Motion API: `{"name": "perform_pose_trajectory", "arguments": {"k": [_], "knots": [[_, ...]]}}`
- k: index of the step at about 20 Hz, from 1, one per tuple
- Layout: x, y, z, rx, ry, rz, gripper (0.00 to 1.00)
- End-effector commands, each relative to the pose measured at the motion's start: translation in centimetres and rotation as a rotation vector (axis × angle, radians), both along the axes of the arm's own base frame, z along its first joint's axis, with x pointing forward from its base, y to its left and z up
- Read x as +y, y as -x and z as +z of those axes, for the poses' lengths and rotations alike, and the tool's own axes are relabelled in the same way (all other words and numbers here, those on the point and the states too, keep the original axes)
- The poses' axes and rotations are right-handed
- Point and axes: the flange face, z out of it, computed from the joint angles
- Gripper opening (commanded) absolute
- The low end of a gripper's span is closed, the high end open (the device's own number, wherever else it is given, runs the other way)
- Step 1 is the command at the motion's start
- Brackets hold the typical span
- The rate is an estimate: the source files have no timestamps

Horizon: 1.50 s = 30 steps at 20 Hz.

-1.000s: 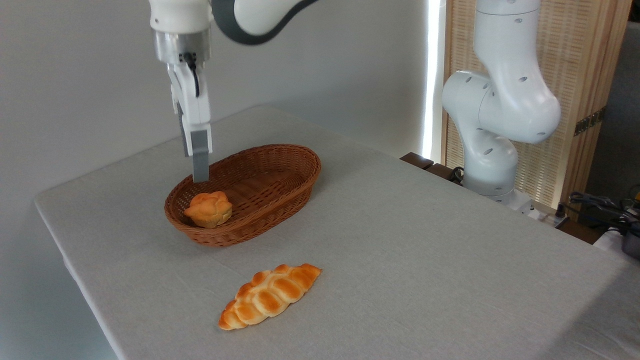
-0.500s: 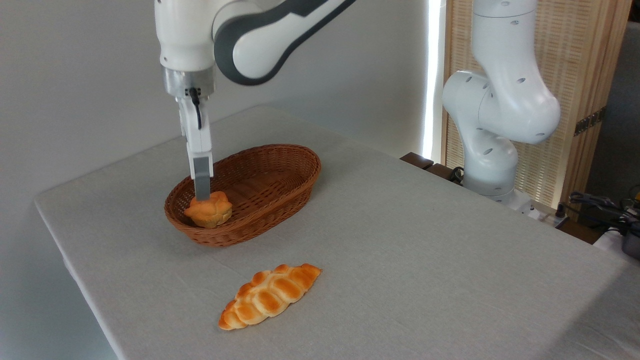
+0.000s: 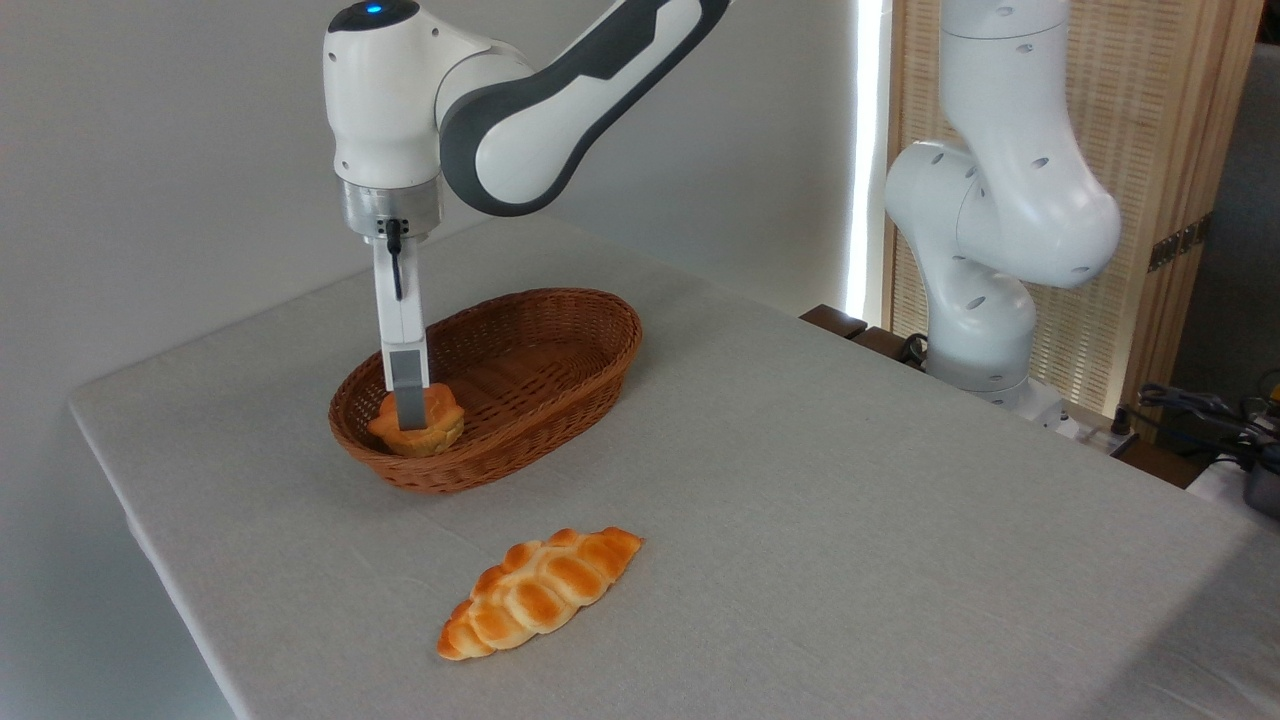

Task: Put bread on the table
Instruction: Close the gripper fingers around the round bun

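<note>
Small round orange-golden bun with a knotted, lumpy top and paler base [image 3: 420,426] sits inside the brown oval wicker basket [image 3: 540,370], at its near-left end, close against the woven wall; task's thing not yet out. White arm comes down from above, wrist vertical, so the hand [image 3: 410,408] drops straight into the basket without fouling the rim — a top-down entry looks like the only clean way in, given the raised wall all round. One grey finger [image 3: 409,388] shows in front of the bun, its tip low against the bun's top-front; the other finger is hidden behind it from this angle. Cannot tell how wide the hand stands, nor whether it has pinched the bun: seen edge-on, no gap visible. Judgement: grasp stage, fingers placed to straddle the bun's lumpy crown, lift not begun, since the bun rests on the basket floor. Large bench under plain light grey cloth [image 3: 850,500] has bare room all round the basket for a set-down. Long braided golden loaf [image 3: 540,592] lies on the cloth in front, well apart from the basket — not the target; a drop spot should avoid it. Risk: soft lumpy top may slip, or the bun may catch on the basket wall going up
</note>
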Motion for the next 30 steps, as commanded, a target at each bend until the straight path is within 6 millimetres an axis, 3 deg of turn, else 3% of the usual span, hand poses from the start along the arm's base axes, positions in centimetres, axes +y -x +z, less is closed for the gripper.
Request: {"name": "perform_pose_trajectory", "arguments": {"k": [1, 3, 7, 15, 30], "knots": [[0.13, -0.08, -0.70, -0.024, -0.010, -0.021, 0.97], [0.19, -0.13, -0.80, -0.034, -0.033, -0.036, 0.78], [0.21, -0.12, -0.85, -0.036, -0.036, -0.038, 0.52], [0.20, -0.15, -0.78, -0.038, -0.037, -0.040, 0.24], [0.21, -0.11, -0.73, -0.039, -0.040, -0.057, 0.20]]}}
